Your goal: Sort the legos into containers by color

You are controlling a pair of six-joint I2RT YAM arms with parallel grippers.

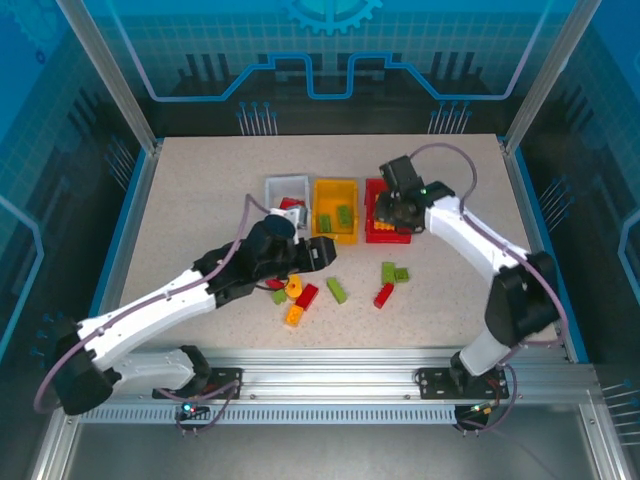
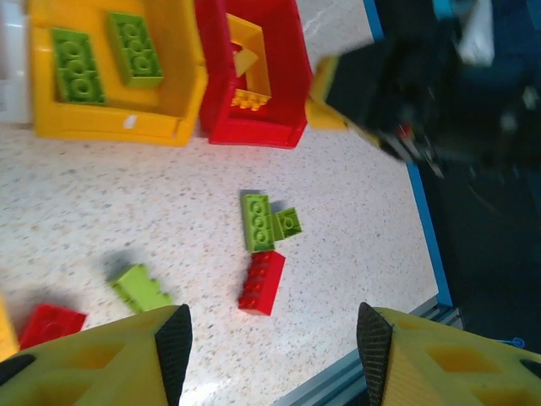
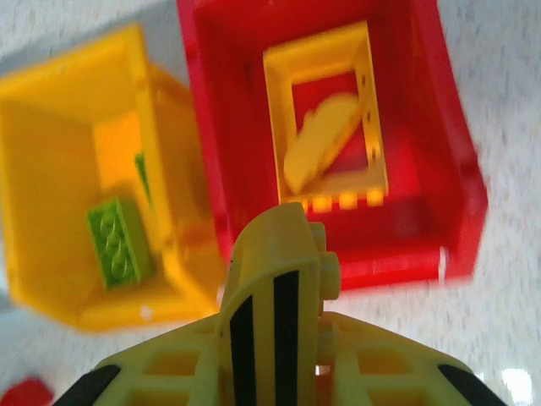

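Across the middle of the table (image 1: 200,180), your three containers are sitting in a row: the white bin (image 1: 287,180) at 9 o'clock, the yellow bin (image 1: 335,238) in the centre and the red bin (image 1: 385,237) at 3 o'clock. Two green bricks (image 2: 78,66) are lying in the yellow bin. A yellow frame (image 3: 325,110) is leaning in the red bin, with a blurred yellow piece (image 3: 317,144) inside it. The left arm is covering part of the white bin, so you are seeing only a bit of red there. Loose legos (image 1: 337,290) are lying scattered toward 6 o'clock of the bins, among them a red brick (image 2: 262,283) just beside a green pair (image 2: 258,222).

Your right gripper (image 3: 300,245) is hovering over the red bin's near wall. Its jaws are looking close together, but you cannot tell whether they are pinching anything. Your left gripper (image 2: 272,342) is hanging over the loose legos with its jaws standing apart and nothing between them.
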